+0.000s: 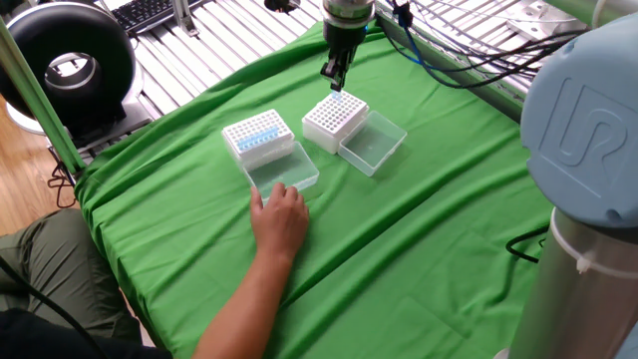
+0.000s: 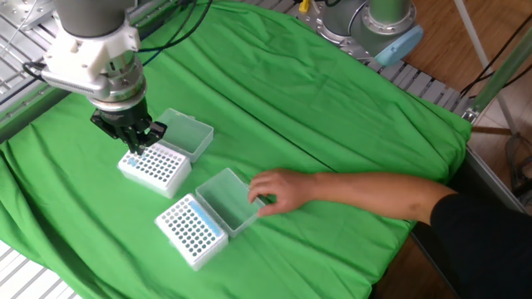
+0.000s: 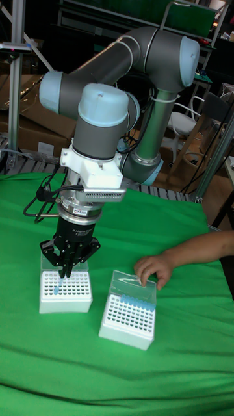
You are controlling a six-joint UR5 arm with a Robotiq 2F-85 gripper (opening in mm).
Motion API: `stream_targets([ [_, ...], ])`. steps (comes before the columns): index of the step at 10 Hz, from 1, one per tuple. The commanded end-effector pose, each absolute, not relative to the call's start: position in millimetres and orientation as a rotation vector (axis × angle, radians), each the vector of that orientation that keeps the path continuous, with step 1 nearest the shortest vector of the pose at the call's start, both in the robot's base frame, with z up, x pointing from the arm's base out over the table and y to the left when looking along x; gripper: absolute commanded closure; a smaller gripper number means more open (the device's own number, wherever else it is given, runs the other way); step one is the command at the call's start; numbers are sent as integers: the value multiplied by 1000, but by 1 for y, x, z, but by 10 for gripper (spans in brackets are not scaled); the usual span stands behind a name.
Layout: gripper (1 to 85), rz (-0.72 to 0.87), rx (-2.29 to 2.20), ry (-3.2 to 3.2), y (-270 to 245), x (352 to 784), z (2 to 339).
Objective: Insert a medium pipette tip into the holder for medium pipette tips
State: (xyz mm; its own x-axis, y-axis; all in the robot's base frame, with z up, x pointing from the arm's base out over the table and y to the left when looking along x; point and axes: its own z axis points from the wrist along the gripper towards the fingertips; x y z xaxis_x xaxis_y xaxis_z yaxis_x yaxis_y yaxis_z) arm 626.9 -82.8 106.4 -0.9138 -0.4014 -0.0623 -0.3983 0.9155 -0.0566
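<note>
I hang straight above the holder for medium pipette tips (image 3: 65, 293), my gripper (image 3: 63, 272) pointing down over the holder's far-left holes as the tall view shows them. My fingers (image 3: 68, 261) are drawn close together. A thin pale-blue sliver at their ends, just at the holder's top, looks to me like the medium pipette tip (image 3: 60, 290), but I cannot tell whether I am clamping it or whether it already sits in a hole. The holder stands on the green cloth (image 1: 429, 229) with its clear lid (image 1: 374, 143) swung open and lying flat, touching the holder's side. Beside the holder, on the side away from that lid, sits the second rack (image 1: 261, 138), with a person's hand (image 1: 279, 217) resting at its open lid. From the holder, that hand is well apart. If the tip is mine, doing this well means keeping it upright and centring its point over one free hole, not on the wall between two. I would then come straight down without any sideways drift and let go only once it has sunk and stands on its own. The holder looks light and loose on soft cloth, so a skewed push could tilt or slide it. I should also keep away from the holder's raised lid edge and watch that the hand does not stray closer.
</note>
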Motion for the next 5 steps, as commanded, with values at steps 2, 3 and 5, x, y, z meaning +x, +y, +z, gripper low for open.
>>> stream_targets([
  [2,843,-87,-621,3032,-70,626,145],
  [3,843,-80,-611,3041,-62,627,154],
  [5,840,-61,-585,3050,-46,631,166],
])
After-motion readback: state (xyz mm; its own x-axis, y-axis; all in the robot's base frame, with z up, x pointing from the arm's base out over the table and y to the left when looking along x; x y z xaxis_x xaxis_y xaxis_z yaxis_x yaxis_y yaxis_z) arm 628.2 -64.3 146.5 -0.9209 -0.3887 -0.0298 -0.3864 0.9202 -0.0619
